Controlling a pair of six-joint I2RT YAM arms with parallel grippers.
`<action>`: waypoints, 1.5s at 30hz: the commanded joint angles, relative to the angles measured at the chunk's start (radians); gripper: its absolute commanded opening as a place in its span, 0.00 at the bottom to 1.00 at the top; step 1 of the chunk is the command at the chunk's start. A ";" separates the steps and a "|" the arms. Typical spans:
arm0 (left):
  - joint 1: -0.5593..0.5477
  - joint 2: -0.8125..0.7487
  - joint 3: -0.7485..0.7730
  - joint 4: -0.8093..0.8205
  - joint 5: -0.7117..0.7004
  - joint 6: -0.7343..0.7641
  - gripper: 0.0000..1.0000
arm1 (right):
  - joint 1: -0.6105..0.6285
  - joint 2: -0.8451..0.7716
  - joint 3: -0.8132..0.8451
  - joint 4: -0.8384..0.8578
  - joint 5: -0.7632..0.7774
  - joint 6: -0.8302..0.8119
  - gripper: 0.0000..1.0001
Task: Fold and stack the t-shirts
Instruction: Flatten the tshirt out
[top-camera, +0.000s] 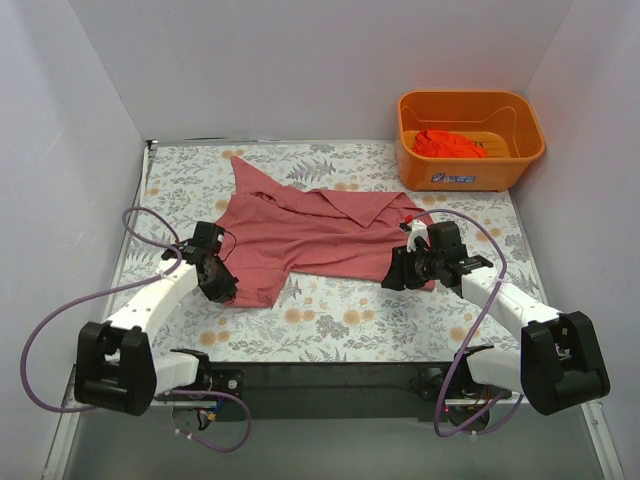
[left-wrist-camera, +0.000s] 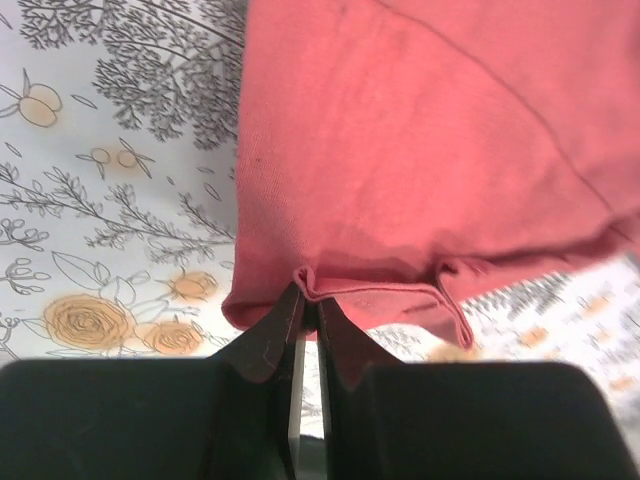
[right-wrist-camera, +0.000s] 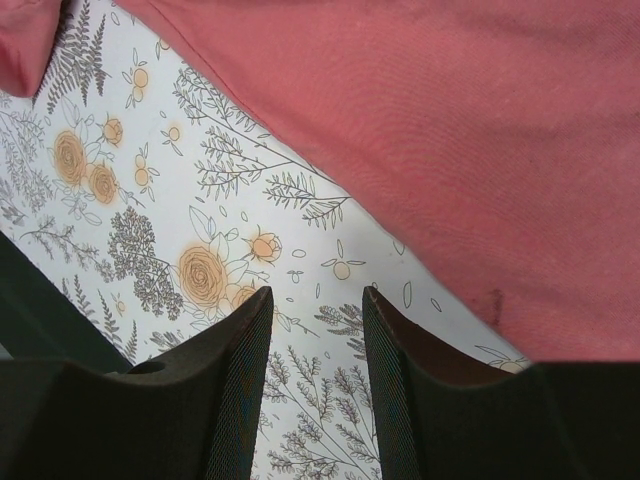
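Left gripper (left-wrist-camera: 305, 296) pinching pink-red t-shirt (left-wrist-camera: 420, 150) hem, right gripper (right-wrist-camera: 318, 292) spread

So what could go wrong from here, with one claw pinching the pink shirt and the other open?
1. The left gripper pinches only a small fold of hem on the pink-red t-shirt, so the cloth may slip out when pulled.
2. The right gripper is open over the table beside the shirt's edge; closing there might miss, and a one-sided lift could bunch it.

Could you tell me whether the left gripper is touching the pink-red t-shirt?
Touching: the left wrist view shows the left gripper pinching the pink-red t-shirt at its hem.
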 joint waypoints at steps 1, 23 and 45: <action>0.003 -0.108 0.006 -0.077 0.120 0.021 0.04 | 0.005 -0.017 0.002 0.034 -0.019 0.004 0.48; 0.000 -0.214 0.095 -0.113 0.309 0.088 0.53 | -0.022 0.003 0.102 0.005 0.209 0.035 0.48; 0.092 0.519 0.334 0.240 -0.122 0.070 0.33 | -0.274 0.348 0.220 0.165 0.246 0.121 0.44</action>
